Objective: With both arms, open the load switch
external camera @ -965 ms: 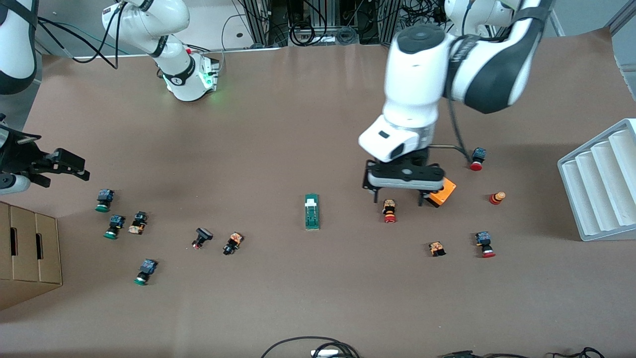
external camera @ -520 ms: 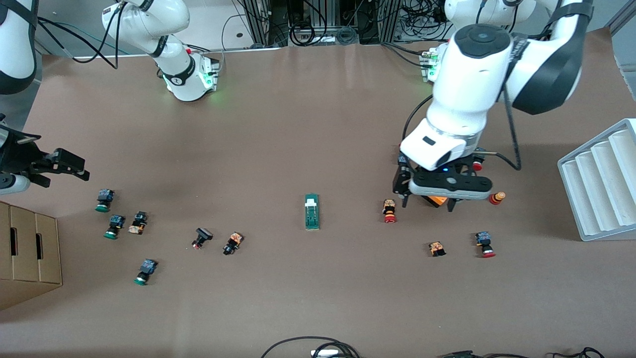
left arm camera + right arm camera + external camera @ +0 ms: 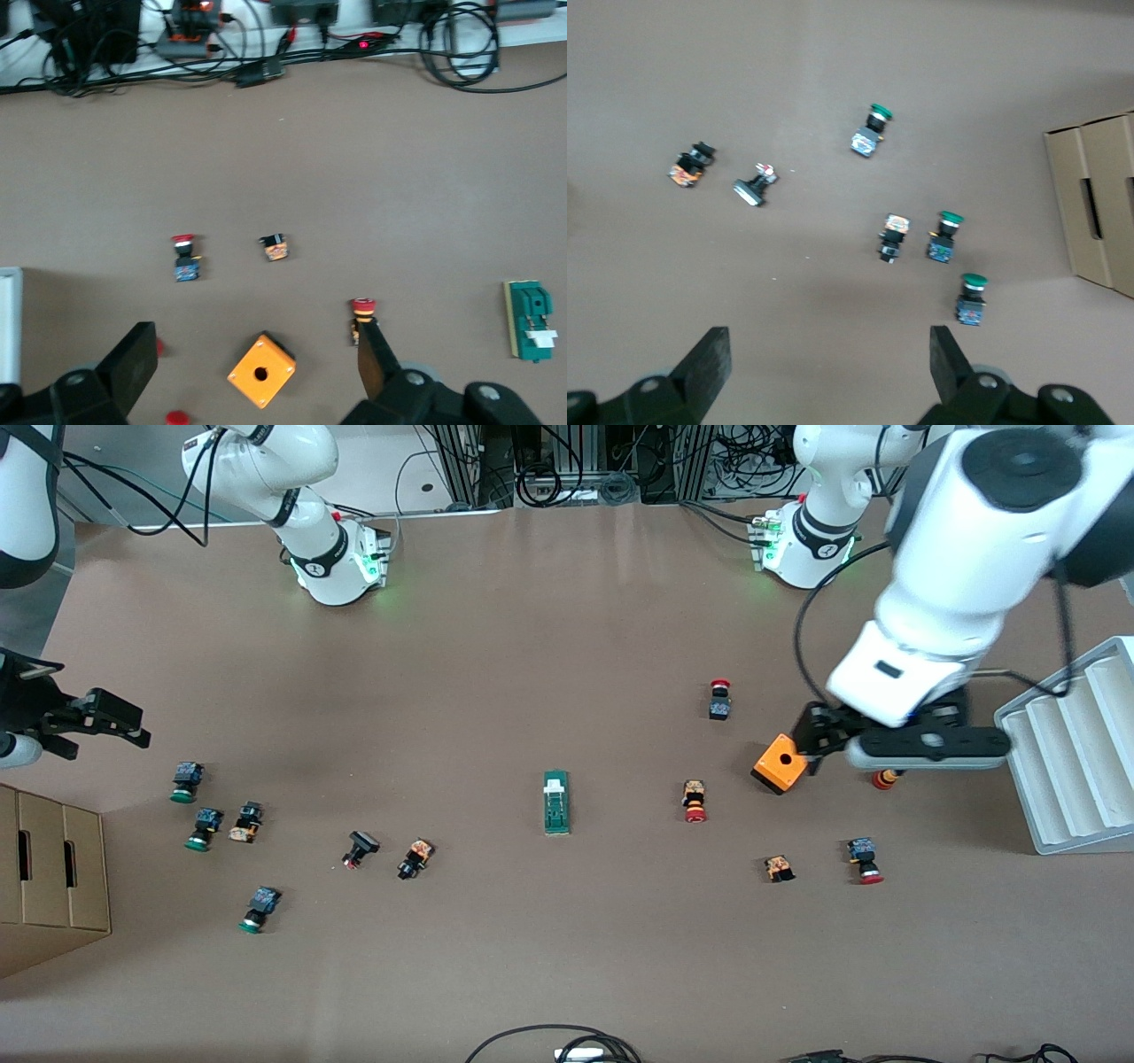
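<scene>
The load switch [image 3: 556, 802], a slim dark-green bar with a white block at one end, lies flat mid-table; it also shows in the left wrist view [image 3: 532, 320]. Nothing touches it. My left gripper [image 3: 852, 766] hangs open and empty in the air over the orange cube [image 3: 780, 763], well toward the left arm's end of the table from the switch. In its wrist view the left gripper [image 3: 252, 359] straddles the cube [image 3: 261, 372] from above. My right gripper [image 3: 131, 726] waits open over the right arm's end; its wrist view [image 3: 828, 367] shows bare table between the fingers.
Red-capped push buttons [image 3: 695, 802] [image 3: 719, 700] [image 3: 864, 861] lie around the cube. Green-capped ones [image 3: 184, 781] [image 3: 204, 828] lie below the right gripper. A white ribbed rack [image 3: 1072, 744] and a cardboard box [image 3: 49, 877] stand at the table's two ends.
The left arm has swung away from the switch toward its own end of the table, uncovering the orange cube and a red button. The right gripper has barely moved.
</scene>
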### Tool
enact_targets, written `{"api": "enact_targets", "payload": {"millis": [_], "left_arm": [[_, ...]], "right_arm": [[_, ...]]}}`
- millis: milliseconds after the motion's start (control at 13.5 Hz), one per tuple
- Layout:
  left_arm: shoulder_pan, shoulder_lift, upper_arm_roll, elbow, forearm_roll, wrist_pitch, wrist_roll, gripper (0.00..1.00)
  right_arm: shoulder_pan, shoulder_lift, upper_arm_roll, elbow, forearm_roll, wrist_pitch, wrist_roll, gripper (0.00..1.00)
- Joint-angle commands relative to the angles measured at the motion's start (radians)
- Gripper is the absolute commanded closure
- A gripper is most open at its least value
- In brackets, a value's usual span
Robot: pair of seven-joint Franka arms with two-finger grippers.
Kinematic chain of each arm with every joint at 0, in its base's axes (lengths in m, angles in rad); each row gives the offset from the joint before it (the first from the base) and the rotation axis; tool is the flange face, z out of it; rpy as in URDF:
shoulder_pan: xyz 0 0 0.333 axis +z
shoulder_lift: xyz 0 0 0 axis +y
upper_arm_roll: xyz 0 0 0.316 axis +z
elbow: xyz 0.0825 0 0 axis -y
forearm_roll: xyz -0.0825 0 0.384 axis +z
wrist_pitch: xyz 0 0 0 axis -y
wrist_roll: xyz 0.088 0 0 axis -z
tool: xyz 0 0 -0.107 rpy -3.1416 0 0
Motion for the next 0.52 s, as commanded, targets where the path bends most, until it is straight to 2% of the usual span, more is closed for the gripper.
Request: {"api": "enact_targets", "payload": {"millis": [0, 148, 445], "left_arm": [[0.062, -0.003, -0.010, 0.015, -0.055, -0.039, 0.024, 0.00], [0.126, -0.020, -0.002, -0.003, -0.171, -0.040, 0.023, 0.00], [0.133, -0.068, 0.117, -0.040, -0.196, -0.123, 0.068, 0.00]], "right_arm": [[0.007, 0.023, -0.002, 0.024, -0.043, 0.003, -0.006, 0.00], [0.015, 0.029, -0.002, 0.027, -0.043, 0.021, -0.001, 0.00], [0.017, 0.031, -0.002, 0.027, -0.043, 0.026, -0.001, 0.00]]}}
